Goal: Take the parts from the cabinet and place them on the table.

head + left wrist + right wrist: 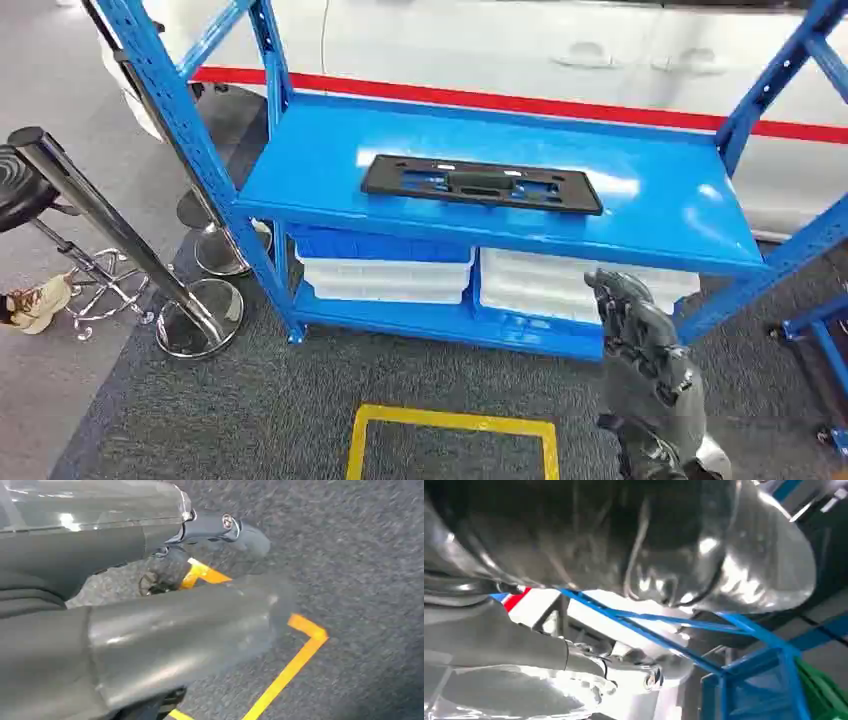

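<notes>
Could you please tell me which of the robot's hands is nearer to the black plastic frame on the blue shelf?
Right. The right hand is raised just below and in front of the black plastic frame; the left hand hangs low over the floor's yellow tape.

The right hand (589,580) looms close and blurred, its grey cover and thumb bright with glare; whether its fingers are spread or curled cannot be told. Past it run the blue bars of the rack (744,645), crossing at angles. A red stripe (516,598) shows on a white surface beside the hand.
</notes>
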